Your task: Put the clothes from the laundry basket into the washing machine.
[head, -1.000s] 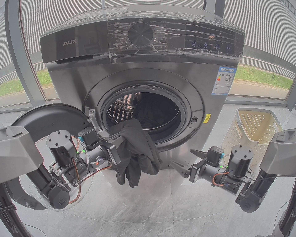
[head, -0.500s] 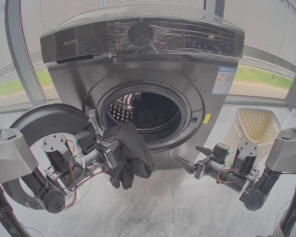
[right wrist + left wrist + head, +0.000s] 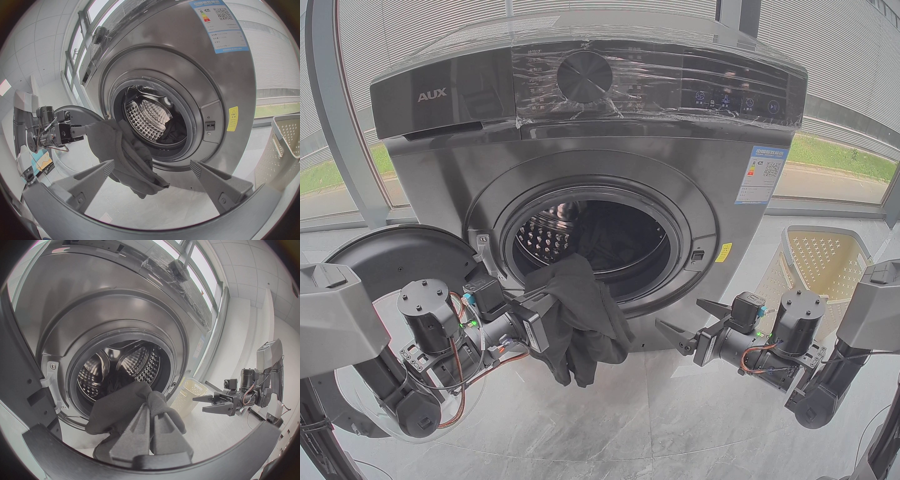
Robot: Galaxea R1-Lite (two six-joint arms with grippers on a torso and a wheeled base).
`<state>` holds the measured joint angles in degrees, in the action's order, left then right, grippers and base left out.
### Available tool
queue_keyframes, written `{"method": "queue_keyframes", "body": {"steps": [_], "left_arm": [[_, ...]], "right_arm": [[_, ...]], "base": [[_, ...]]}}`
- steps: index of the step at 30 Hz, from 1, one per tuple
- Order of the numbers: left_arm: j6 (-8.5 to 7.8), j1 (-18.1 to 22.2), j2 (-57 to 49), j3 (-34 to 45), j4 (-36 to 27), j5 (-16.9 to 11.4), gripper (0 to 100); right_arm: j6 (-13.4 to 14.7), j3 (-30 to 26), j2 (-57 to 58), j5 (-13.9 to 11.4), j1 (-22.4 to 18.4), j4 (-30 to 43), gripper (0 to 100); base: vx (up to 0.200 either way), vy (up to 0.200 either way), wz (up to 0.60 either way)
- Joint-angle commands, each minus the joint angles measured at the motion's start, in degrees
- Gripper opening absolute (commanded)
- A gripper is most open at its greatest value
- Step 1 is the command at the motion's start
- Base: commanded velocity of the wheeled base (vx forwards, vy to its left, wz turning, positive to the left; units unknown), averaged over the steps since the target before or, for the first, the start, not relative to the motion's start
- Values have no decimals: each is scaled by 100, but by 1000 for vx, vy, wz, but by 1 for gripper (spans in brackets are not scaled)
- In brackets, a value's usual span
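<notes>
Head view, one washing machine [image 3: 587, 156], one dark garment [image 3: 581, 312] in left jaws, right jaws wide, one laundry basket [image 3: 828, 253].

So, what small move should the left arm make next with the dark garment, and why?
Probably lift and push the left gripper forward into the drum before opening. It is shut on the dark garment, which hangs mostly outside the drum, so releasing here would likely drop it on the floor.
</notes>
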<state>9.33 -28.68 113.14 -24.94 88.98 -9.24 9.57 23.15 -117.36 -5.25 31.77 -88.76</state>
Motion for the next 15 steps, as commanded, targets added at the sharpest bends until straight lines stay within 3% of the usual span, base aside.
{"method": "queue_keyframes", "body": {"steps": [1,4,13,15], "left_arm": [[-1,3,85,-2,23,1,0],[-10,-23,103,16,23,1,0],[-10,-14,112,-2,23,1,0],[-10,-23,147,-2,23,1,0]], "right_arm": [[1,-21,-24,-2,22,-1,100],[1,-21,-24,-2,31,-1,100],[-8,-12,-6,-2,40,-1,100],[-8,-12,-6,-2,49,-1,100]], "base": [[200,0,0],[200,0,0],[0,0,0],[200,0,0]]}}
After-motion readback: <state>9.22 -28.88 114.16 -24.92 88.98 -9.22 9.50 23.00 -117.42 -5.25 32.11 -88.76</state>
